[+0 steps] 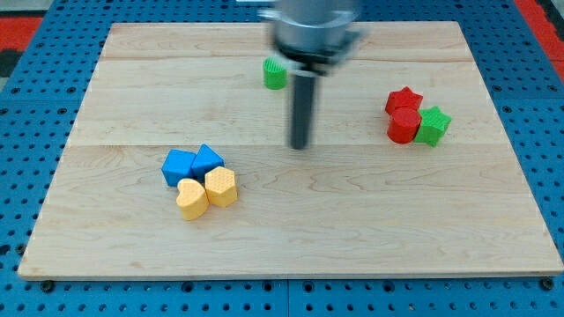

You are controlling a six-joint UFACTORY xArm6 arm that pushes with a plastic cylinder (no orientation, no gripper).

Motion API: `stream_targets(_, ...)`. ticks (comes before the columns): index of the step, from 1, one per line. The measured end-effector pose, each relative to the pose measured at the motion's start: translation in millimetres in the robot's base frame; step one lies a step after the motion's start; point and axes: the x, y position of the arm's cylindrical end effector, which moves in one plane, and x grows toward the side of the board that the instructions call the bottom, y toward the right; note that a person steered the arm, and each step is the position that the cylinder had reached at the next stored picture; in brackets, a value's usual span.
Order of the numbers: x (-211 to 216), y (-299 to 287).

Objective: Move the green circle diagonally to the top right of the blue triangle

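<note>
Camera view, read from its left: on the wooden surface [132, 255] sits a tight cluster, with a blue block [178, 166] touching the blue triangle [208, 160], and just below them a yellow heart [191, 198] beside a yellow hexagon [221, 187], all four in contact or nearly so. Further right and toward the view's top stands the green circle [275, 74], alone, well apart from the cluster. My tip [300, 145] is moving at or just above the surface below and slightly right of the green circle, between it and the cluster but touching neither. There are no fingers on this rod, so no open or closed state can be told. At the view's right a red star [404, 99], a red block [404, 125] and a green star [434, 125] huddle together. To do the step well, I judge the tip should circle round to the circle's top-right side and push it down-left in a straight line, stopping near the triangle's upper right corner. Contact should be centred on the circle so it does not slip sideways, and the push should end short of the triangle to leave the cluster undisturbed. No brand, label or writing is readable anywhere.
</note>
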Motion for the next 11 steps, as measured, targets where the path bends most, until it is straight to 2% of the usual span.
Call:
stream_targets(1,-79.7,-79.9)
stream_targets(2,-130.0,-74.5)
stream_targets(3,-152.2,21.1)
stream_targets(4,-135.1,6.7)
stream_targets(5,-151.4,-49.1)
stream_targets(7,-116.8,28.3)
stream_targets(8,-124.3,-6.6)
stream_targets(9,-75.8,94.2)
stream_targets(10,-64.7,126.9)
stream_targets(11,-60.4,77.5)
